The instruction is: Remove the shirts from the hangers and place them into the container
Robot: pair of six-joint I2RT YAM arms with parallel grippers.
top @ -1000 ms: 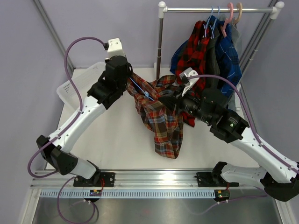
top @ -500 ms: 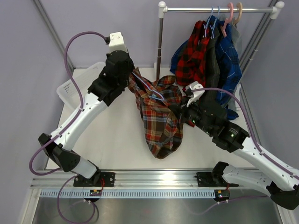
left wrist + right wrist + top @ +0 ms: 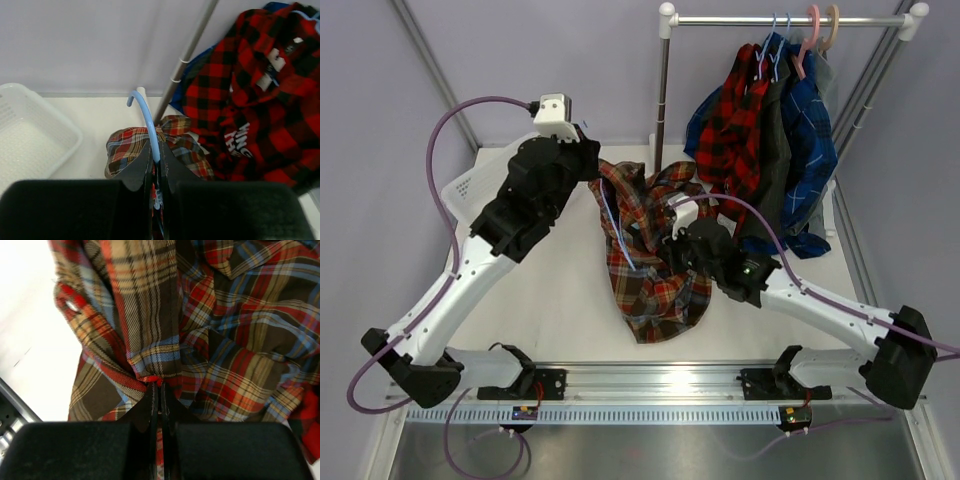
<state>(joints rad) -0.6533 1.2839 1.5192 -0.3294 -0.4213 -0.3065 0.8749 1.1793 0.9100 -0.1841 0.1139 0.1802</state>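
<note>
Left wrist view: left gripper (image 3: 156,152) pinched shut on the blue hanger (image 3: 148,119); right gripper (image 3: 159,386) clamped the brown plaid shirt (image 3: 225,355) (one thin fold); pulling steadily apart seemed wisest.

A shirt (image 3: 655,260) was bunched up over the middle of the table (image 3: 560,310), with a hanger (image 3: 611,218) sticking out on its left side. The container (image 3: 463,186) sat at the far left. Other shirts (image 3: 770,130) hung from a rail (image 3: 740,20) at the far right.
</note>
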